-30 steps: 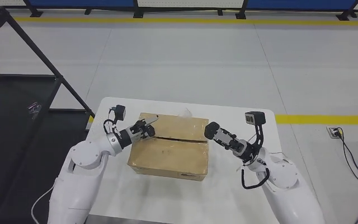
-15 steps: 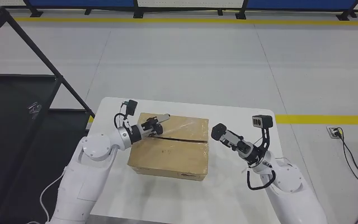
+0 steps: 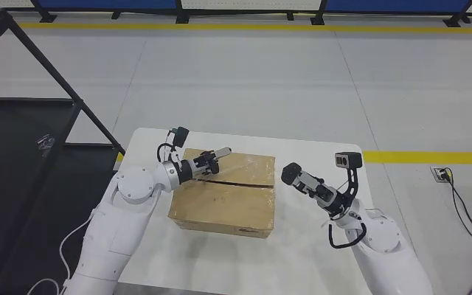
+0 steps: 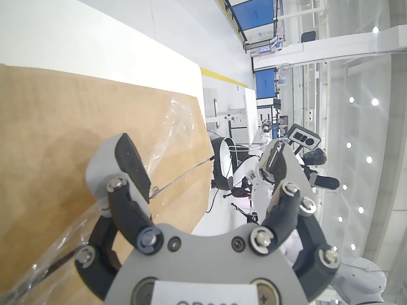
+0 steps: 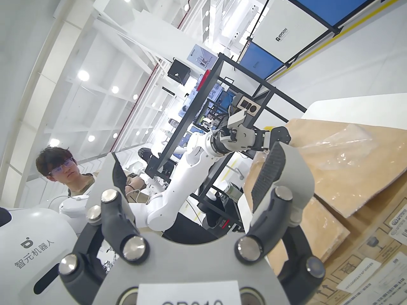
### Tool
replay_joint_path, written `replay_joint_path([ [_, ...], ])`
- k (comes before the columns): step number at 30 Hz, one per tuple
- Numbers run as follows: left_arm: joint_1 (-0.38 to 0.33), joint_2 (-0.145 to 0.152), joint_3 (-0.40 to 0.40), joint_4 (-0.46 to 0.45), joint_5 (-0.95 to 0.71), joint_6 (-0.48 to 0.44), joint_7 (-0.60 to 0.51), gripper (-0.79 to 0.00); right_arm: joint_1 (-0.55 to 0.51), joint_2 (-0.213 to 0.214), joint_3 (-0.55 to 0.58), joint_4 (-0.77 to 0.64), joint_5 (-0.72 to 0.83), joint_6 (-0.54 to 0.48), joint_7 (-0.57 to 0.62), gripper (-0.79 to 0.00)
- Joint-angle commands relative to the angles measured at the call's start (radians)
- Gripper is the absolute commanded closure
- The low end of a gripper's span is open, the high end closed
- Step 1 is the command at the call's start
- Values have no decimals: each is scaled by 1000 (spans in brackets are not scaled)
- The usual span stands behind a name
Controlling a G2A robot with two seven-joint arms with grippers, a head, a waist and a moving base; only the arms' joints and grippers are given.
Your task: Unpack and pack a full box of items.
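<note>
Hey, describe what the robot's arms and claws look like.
Both arms, left arm and right arm, have glossy white rounded shells with black cables looping at the wrists. Left claw and right claw: grey screwed plate, black linkages, white-backed fingers, black ribbed pads.

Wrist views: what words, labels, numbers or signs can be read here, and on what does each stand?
None reads whole enough to quote.
Box side: white stickers and handling symbols, print too small.
Right gripper base: white label, cut off at the picture's edge.
Left gripper base: white label, cut off the same way.
Panel in the room behind: a brand mark, not read off.
</note>
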Motion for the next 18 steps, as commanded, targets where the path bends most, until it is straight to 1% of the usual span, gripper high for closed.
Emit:
replay_joint_path([
  [1, -2, 0, 9, 2, 1, -3, -3, -785, 1, 1, 1, 5, 4, -2, 0, -785],
  [5, -2, 1, 17, -6, 2, -12, -26, -785, 3, 2, 0, 13, 13, -5, 3, -785],
  [10, 10, 8, 15, -30, -7, -40, -84, -785, 11, 3, -3, 25, 22, -5, 8, -785],
  [15, 35, 21, -19, -68, -62, -77, -176, -785, 34, 3, -16, 44, 27, 20, 25, -785],
  [18, 62, 32, -61, -104, -97, -95, -191, -785, 59, 2, -30, 60, 31, 66, 45, -785],
])
